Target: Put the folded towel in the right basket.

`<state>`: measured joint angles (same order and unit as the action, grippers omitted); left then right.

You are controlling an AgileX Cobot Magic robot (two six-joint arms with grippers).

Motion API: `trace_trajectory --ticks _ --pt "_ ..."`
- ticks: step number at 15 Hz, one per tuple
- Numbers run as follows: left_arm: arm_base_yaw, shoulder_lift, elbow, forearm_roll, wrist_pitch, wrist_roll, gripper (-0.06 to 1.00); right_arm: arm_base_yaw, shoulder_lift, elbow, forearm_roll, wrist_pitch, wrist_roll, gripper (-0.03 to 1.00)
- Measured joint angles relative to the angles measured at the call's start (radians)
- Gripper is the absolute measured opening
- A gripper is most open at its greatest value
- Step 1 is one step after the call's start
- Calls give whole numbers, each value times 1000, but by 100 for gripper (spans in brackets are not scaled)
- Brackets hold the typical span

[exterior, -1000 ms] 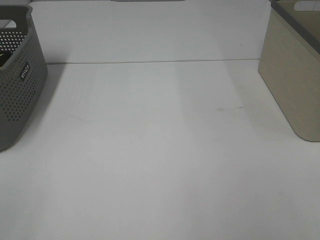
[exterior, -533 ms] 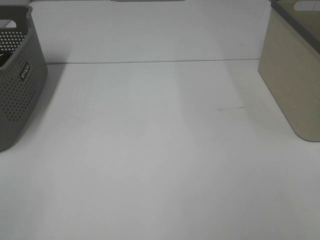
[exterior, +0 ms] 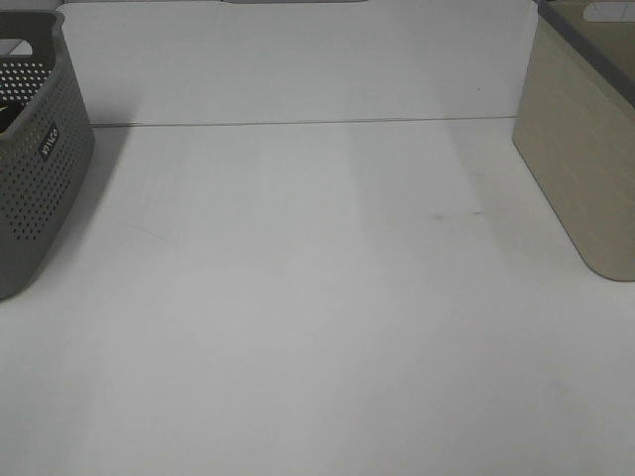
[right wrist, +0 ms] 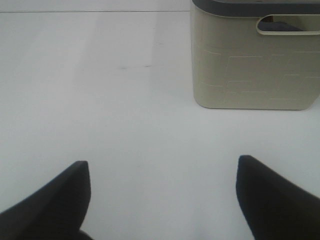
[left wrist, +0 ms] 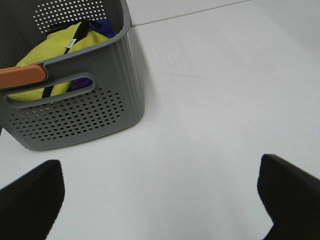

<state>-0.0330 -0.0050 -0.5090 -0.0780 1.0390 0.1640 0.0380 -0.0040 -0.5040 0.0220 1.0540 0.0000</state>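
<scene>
- left claw wide open over bare white tabletop, gray basket nearby with yellow cloth inside
- right claw open too, beige basket ahead
- can't spot a folded towel for sure

A plain white table meets a white back panel under soft, even light.

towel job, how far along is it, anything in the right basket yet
Nothing looks done. No folded towel shows on the table. The beige basket on the right hides its inside. Both the left gripper and right gripper are open and empty. Yellow cloth sits in the grey basket. The whole job remains.
</scene>
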Motion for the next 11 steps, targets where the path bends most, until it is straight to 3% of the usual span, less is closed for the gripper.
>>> trace_trajectory --ticks 11 --pt "0 0 0 0 0 0 99 0 0 0 0 0 0 75"
